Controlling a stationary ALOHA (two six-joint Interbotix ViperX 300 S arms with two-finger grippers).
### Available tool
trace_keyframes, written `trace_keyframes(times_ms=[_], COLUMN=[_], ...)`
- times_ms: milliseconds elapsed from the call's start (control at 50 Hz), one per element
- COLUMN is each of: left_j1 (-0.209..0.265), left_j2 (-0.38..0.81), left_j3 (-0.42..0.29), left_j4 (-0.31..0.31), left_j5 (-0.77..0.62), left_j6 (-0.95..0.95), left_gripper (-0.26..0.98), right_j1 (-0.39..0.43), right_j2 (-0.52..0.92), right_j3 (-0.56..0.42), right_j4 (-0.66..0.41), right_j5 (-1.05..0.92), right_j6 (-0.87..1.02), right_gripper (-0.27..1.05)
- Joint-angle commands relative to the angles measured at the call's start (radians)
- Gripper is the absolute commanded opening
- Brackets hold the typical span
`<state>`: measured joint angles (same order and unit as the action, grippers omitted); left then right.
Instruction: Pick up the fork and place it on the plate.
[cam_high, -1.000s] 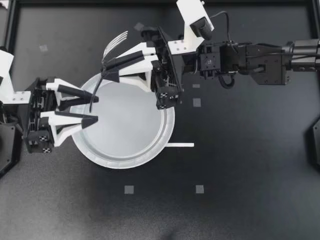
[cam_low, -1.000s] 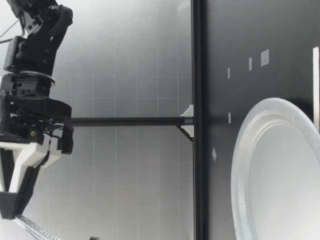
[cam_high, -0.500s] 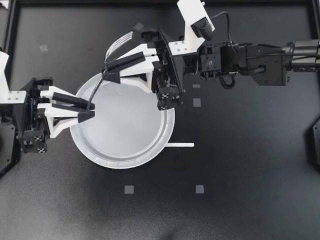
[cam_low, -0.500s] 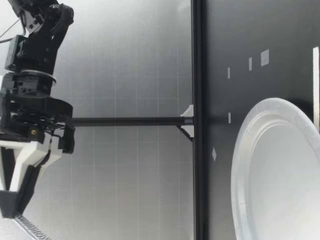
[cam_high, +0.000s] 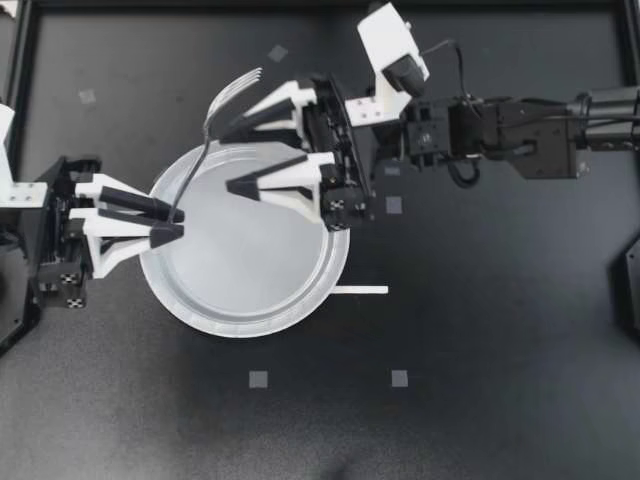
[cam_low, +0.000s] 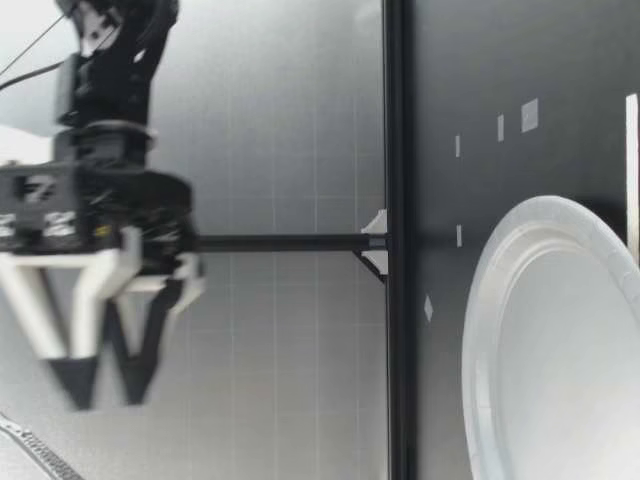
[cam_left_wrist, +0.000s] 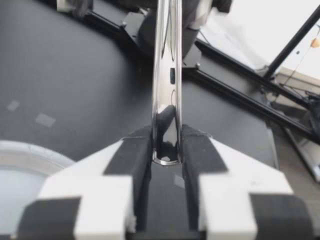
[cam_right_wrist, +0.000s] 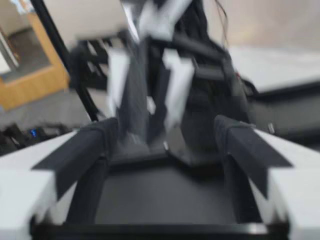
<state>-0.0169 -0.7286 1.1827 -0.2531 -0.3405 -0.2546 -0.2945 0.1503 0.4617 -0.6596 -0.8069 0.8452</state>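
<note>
The fork (cam_high: 197, 155) is polished metal: stiff, light for its length, and slick. It should not bend or break, but I judge it could swivel or slide between rubber pads, especially when held by one end. A hold nearer the middle of the handle would balance it better. An end hold leaves the tined head as a long lever.

It is held exactly that way. My left pincer (cam_high: 178, 220), at the 9 o'clock rim of the plate (cam_high: 250, 330), is clamped on the tip of the handle. In the left wrist view both dark pads (cam_left_wrist: 137, 150) press the handle end of the fork (cam_left_wrist: 167, 75) from either side. From there the fork slants toward 1 o'clock, crossing the plate's rim at about 11 o'clock. Its tines lie beyond the rim over the dark bench (cam_high: 480, 380). It looks lifted rather than lying flat.

My right pincer (cam_high: 228, 157) stands over the plate's 12 o'clock side with its fingers spread wide, touching nothing. The right wrist view, though smeared, shows the same wide gap.

Half a second ago those right fingers were closed on the fork's neck; they have since let go and parted. The left pincer has kept its grip and barely shifted, so the fork now hangs from it alone.
</note>
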Motion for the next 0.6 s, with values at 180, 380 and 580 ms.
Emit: trace_keyframes(times_ms=[180,380,580], left_j1=[-0.002,-0.002,-0.002], left_j2=[-0.017,0.037,0.101], left_j3=[-0.006,0.057,0.072], left_j4=[-0.051,-0.051,-0.029], left_j5=[0.548,0.712,0.727], left_j6=[-0.109,-0.253,-0.285], left_gripper=[0.05,0.05,0.05], right_j1=[-0.014,-0.014,-0.014], right_j2=[-0.213,-0.273,-0.265], right_j3=[0.233,0.29,0.308], right_j4=[0.023,0.031,0.034], right_j5=[0.209,0.221,0.201], right_j6=[0.018,0.037,0.067], right_gripper=[0.74,0.74,0.74])
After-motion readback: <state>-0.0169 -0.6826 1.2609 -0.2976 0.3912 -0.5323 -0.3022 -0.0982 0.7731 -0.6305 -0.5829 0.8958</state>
